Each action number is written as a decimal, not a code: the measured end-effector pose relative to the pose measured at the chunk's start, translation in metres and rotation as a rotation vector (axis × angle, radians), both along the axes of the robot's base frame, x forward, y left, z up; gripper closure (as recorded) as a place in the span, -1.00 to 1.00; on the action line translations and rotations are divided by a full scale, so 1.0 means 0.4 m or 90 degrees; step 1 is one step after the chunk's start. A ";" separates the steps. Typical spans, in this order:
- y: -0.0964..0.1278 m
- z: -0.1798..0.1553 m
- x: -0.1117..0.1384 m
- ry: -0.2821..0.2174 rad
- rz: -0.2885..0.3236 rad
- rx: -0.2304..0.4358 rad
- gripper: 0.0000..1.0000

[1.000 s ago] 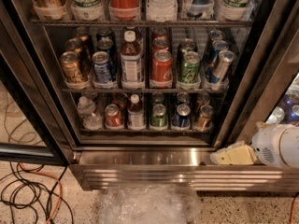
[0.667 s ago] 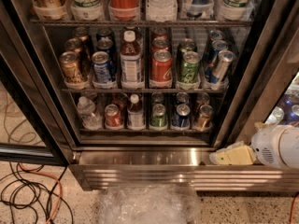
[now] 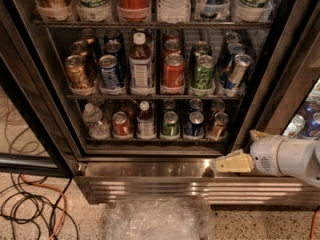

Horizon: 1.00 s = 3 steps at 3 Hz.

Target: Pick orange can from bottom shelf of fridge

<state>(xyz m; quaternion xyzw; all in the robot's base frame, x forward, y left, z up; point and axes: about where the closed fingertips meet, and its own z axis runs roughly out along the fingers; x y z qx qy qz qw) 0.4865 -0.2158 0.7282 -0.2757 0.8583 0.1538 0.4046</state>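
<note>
Nearest to us, crumpled clear plastic (image 3: 160, 219) lies on the floor, with loose cables (image 3: 30, 209) to its left. Just above it, the gripper (image 3: 222, 164) hangs low at the right, in front of the ribbed steel strip of the fridge (image 3: 150, 184), pointing left. It is open.

The orange can (image 3: 219, 125) stands further in, upright at the right end of the bottom shelf (image 3: 155, 140), beside a blue can (image 3: 195, 124) and close to the door frame.

We judge the reach has hardly begun. The gripper should rise above the shelf's front edge, turn toward the can, and go in straight and level. It should take the can at mid-height and keep clear of the blue can and the frame, since the gap on either side looks tight.
</note>
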 end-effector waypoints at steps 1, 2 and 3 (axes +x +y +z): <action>0.014 -0.051 0.050 -0.015 0.029 0.039 -1.00; 0.015 -0.052 0.050 -0.015 0.030 0.040 -1.00; 0.042 -0.070 0.077 -0.024 0.036 0.062 -1.00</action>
